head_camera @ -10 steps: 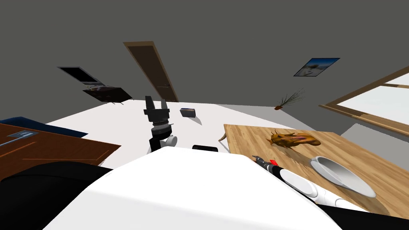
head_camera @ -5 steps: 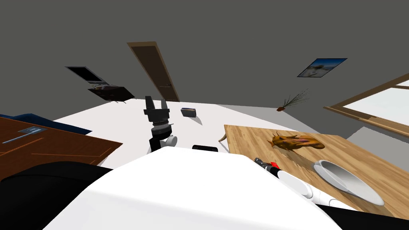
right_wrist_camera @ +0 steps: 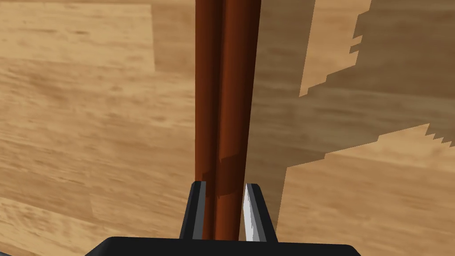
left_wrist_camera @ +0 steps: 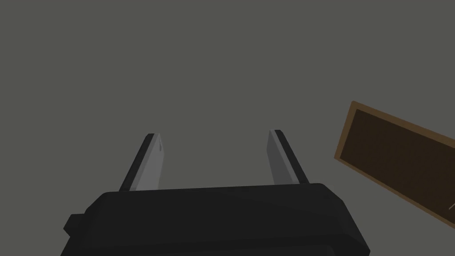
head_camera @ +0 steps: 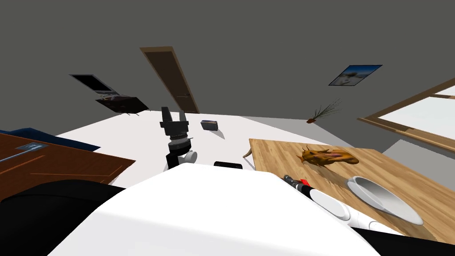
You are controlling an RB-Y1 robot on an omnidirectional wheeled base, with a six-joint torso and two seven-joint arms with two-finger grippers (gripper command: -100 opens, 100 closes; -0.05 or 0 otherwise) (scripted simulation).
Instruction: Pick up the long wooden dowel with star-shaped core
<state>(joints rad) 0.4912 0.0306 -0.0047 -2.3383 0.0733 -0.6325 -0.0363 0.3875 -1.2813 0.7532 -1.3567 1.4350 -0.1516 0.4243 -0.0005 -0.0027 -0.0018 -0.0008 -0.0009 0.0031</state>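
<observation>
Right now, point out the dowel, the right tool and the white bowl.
dowel [right_wrist_camera: 226,89], right wrist view, middle of the red-brown shaft.
right tool [right_wrist_camera: 225,184], right wrist view, midway between its fingertips, shut on the dowel.
white bowl [head_camera: 382,200], head view, its inner wall.

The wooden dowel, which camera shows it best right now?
The right wrist view: the reddish-brown dowel runs straight out between the fingers of the right end effector, which press its sides, over the wooden table. In the head view it is too small to tell beyond the right forearm. The left wrist view faces away from it.
</observation>
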